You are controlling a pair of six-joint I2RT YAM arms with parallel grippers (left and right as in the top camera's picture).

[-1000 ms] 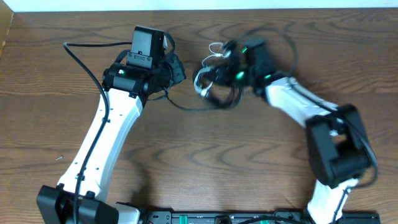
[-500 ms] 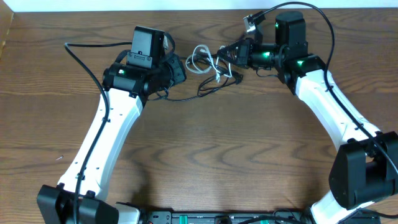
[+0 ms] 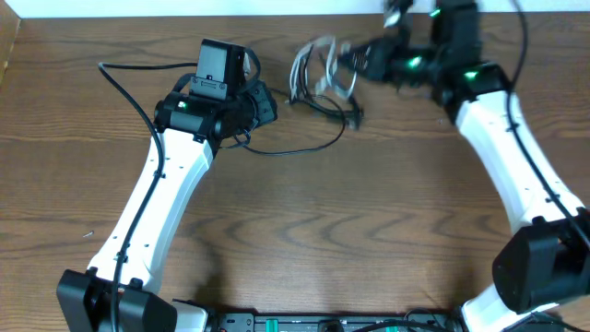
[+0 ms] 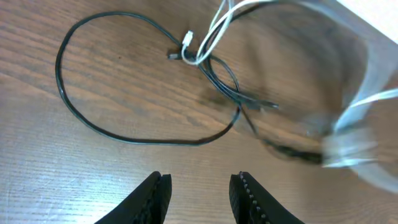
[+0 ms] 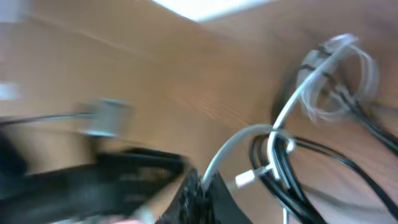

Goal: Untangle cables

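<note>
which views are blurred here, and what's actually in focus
Left wrist: the black cable loop and the left gripper are crisp, while the white cable is smeared at the right edge.
Right wrist: nearly everything is streaked, except the cables near the gripper.
Overhead: sharp, apart from the right gripper and the white loops beside it.

Both arms (image 3: 171, 194): white links, blk joints, green LEDs.

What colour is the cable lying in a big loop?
Black; this cable shows best in the left wrist view.
</note>
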